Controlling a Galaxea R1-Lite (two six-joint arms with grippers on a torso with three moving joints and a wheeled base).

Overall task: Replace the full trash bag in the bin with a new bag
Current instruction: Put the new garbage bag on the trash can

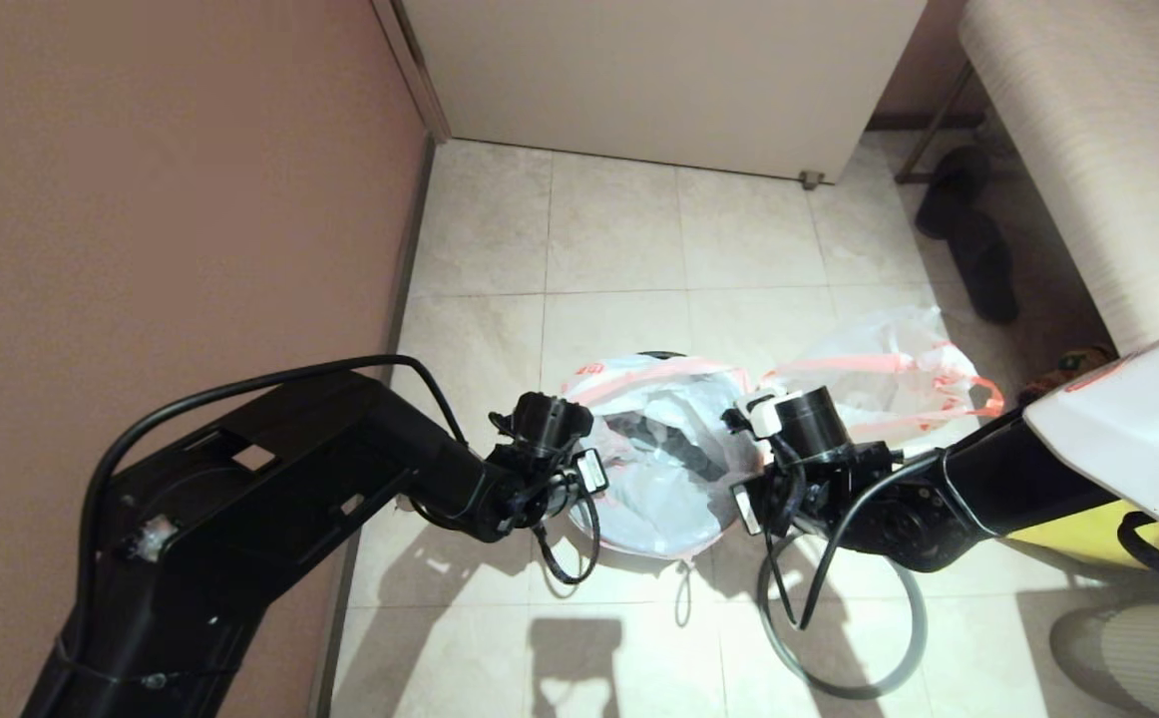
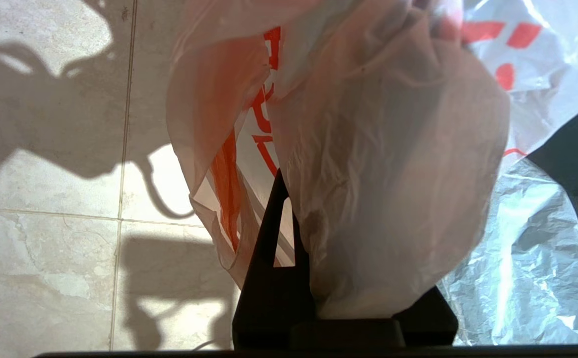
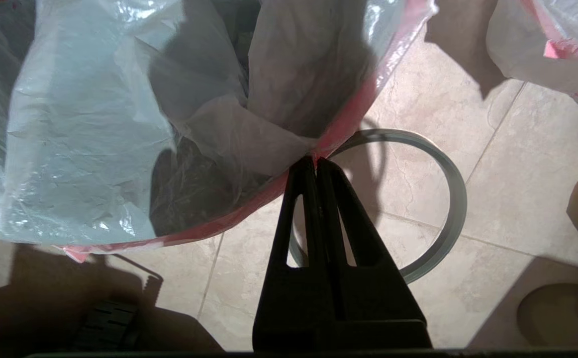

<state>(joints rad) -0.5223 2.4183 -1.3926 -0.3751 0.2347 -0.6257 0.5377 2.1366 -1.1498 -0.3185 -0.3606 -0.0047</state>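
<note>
The black bin [image 1: 659, 356] stands on the floor between my arms. The new bag [image 1: 654, 489], translucent film with red print and a pink-red rim band, hangs open in its mouth. My left gripper [image 1: 579, 479] is at the bag's left edge, shut on a bunch of film [image 2: 383, 164] that hides one finger. At the right edge my right gripper [image 3: 315, 160] is shut on the pink band [image 3: 353, 114]. The full trash bag [image 1: 879, 374] lies on the floor behind my right wrist. The bin's grey hoop [image 3: 450, 199] lies flat on the tiles, off the bin.
A brown wall runs along the left and a white door [image 1: 659, 70] stands at the back. Dark shoes [image 1: 968, 239] lie under a bench [image 1: 1088, 150] on the right. A yellow fabric bag [image 1: 1088, 529] sits under my right arm. The hoop [image 1: 839, 638] lies front right.
</note>
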